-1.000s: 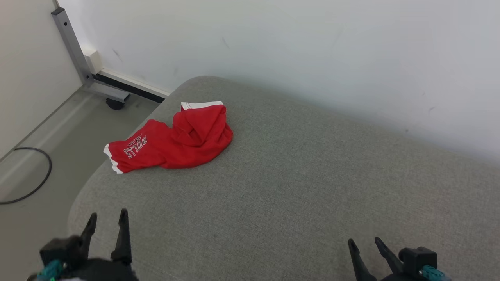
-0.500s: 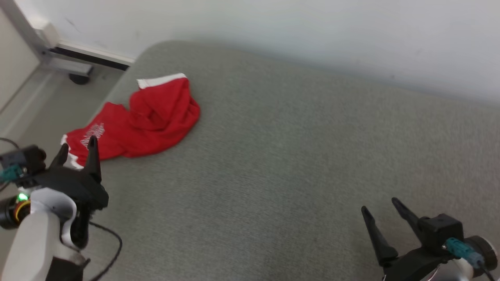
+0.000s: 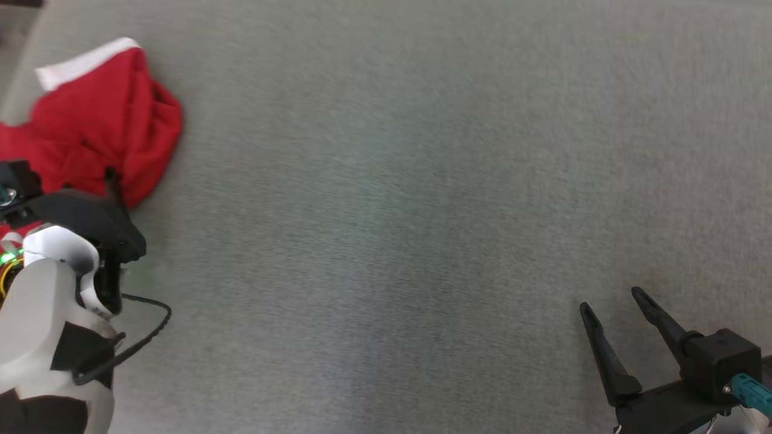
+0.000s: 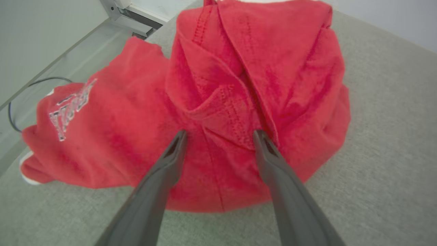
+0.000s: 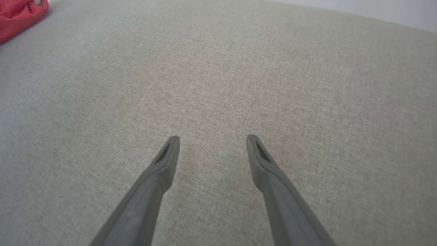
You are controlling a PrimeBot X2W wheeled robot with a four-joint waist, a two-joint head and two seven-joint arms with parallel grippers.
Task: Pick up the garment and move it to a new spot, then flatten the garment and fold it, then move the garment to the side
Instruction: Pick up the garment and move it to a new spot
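1. The garment (image 3: 102, 120) is a red piece with a white trim (image 3: 84, 57). It lies crumpled on the grey fabric surface (image 3: 392, 211), at about ten o'clock in the head view and cut off by that view's left edge.
2. In the left wrist view the garment is bunched into folds, its thicker heap toward one o'clock. A flatter part bearing white lettering (image 4: 68, 109) lies toward nine o'clock.
3. The left gripper (image 4: 221, 134) is spread wide and has hold of nothing. Its two dark fingers point into the near side of the heap, one tip on either side of a stitched fold (whether the tips touch the cloth cannot be told).
4. In the head view the left arm's pale forearm (image 3: 42, 301) is at eight o'clock. One dark finger reaches up to the garment's lower edge, and a black cable (image 3: 145, 337) loops out beside the wrist.
5. The right gripper (image 3: 610, 299) is at about four o'clock in the head view, well apart from the garment. Its jaws stand wide and hold nothing.
6. In the right wrist view that gripper's fingers point out over bare grey fabric. A corner of the red garment shows at eleven o'clock, well away from the tips.
7. Beyond the garment in the left wrist view, at eleven o'clock, there is a metal frame (image 4: 119, 10). A thin dark cord (image 4: 20, 102) lies on the floor at nine o'clock, and a pale wall (image 4: 392, 17) stands at one o'clock.
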